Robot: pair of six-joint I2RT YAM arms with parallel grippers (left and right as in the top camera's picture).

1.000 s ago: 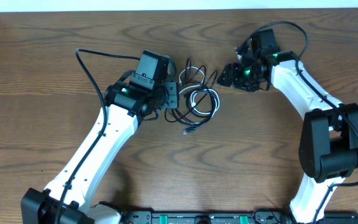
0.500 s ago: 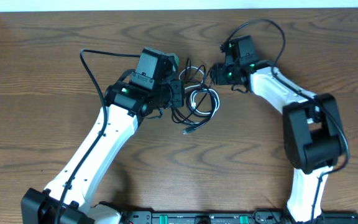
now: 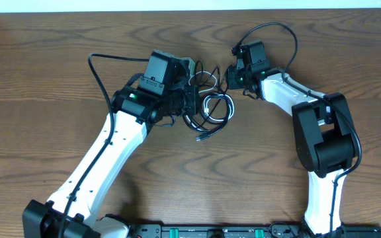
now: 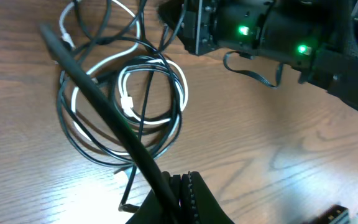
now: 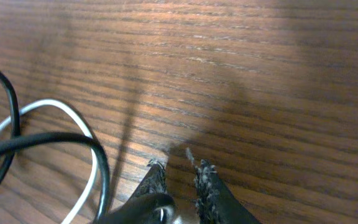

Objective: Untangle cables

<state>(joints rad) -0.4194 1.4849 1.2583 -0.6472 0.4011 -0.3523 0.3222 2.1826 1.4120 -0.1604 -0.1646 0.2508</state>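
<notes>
The cables lie in a tangle of black and white loops on the wooden table between my two arms. My left gripper sits at the tangle's left edge. In the left wrist view it is shut on a black cable, which runs taut up to the left over the white loops. My right gripper is at the tangle's upper right edge. Its jaws stand almost together with a thin gap at the tips. A black cable curls in at their base beside a white cable.
Thicker black arm cables arc above each wrist, one on the left and one on the right. The right arm's base link stands at the right. A dark rail runs along the table's front edge.
My right arm has swung left to the tangle and its jaws have narrowed from wide to nearly together. My left gripper has edged slightly right, still shut on its cable.
</notes>
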